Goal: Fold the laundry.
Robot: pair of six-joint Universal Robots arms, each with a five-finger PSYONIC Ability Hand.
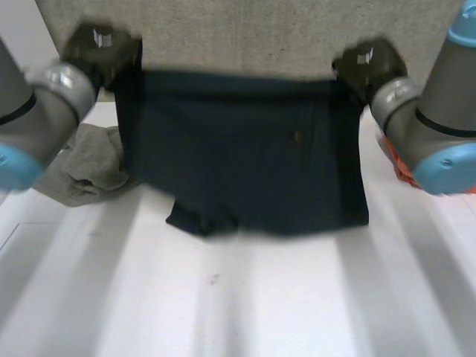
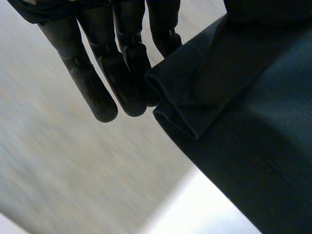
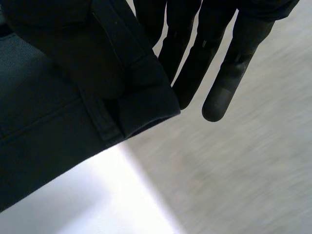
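A dark navy pair of shorts (image 1: 245, 156) hangs spread out between my two hands, its lower edge hanging free above the white table (image 1: 245, 297). My left hand (image 1: 100, 48) holds the far left corner, and my right hand (image 1: 368, 65) holds the far right corner. In the left wrist view the straight fingers (image 2: 97, 73) lie against a folded corner of the shorts (image 2: 243, 122), which is pinched beside them. The right wrist view shows the same: the hemmed corner of the shorts (image 3: 58, 107) is pinched next to the straight fingers (image 3: 229, 73).
A crumpled grey garment (image 1: 89, 167) lies on the table under my left arm, below the shorts' left side. Something orange (image 1: 405, 171) shows behind my right arm. A grey wall rises beyond the table's far edge.
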